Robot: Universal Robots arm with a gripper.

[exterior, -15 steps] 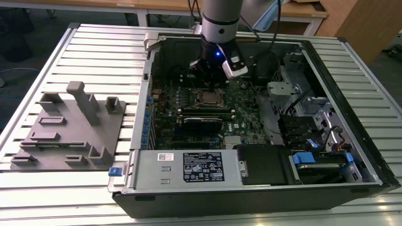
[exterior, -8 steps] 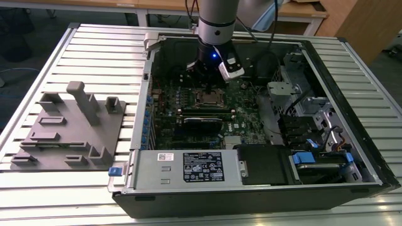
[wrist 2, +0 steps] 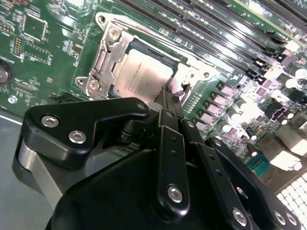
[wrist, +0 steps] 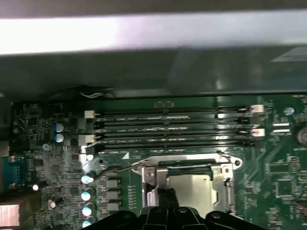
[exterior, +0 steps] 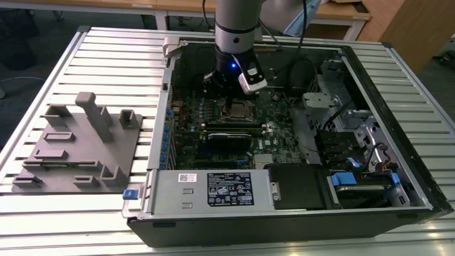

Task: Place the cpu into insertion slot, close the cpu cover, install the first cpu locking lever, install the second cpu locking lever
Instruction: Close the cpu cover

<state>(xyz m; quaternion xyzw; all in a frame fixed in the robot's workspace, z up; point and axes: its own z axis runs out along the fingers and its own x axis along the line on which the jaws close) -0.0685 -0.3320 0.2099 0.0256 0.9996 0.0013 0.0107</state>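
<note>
- Counting the task's parts: one cpu (wrist 2: pixel 144 72), one insertion slot (exterior: pixel 237 111) and one cover (wrist 2: pixel 108 52).
- The cpu lies flat in the slot, its dull silver top facing up.
- The cover, a silver frame, is down around the cpu, whose top shows through the square cut-out.
- In the first wrist view one thin wire lever (wrist: pixel 117 169) runs out sideways from a corner of the cover. Whether it is latched I cannot tell.
- Four long black memory slots (wrist: pixel 168 129) lie side by side just beyond the slot, parallel to its edge.
- One arm (exterior: pixel 235 32) reaches straight down into one open computer case (exterior: pixel 284 224). The case lies on its side on a slatted metal worktop (exterior: pixel 106 48).
- One grey moulded block (exterior: pixel 78 154) with upright pegs sits on the worktop beside the case, towards the exterior view's left, well apart from the slot.
- The pincer (wrist 2: pixel 169 93) hangs just above the edge of the cover, at the corner nearest it. The cpu is just beside its tips, not between them.
- Its two black fingers (wrist 2: pixel 163 143) run together to a narrow point and look pressed together. The tips are shut on nothing, with no bit of lever between them.
</note>
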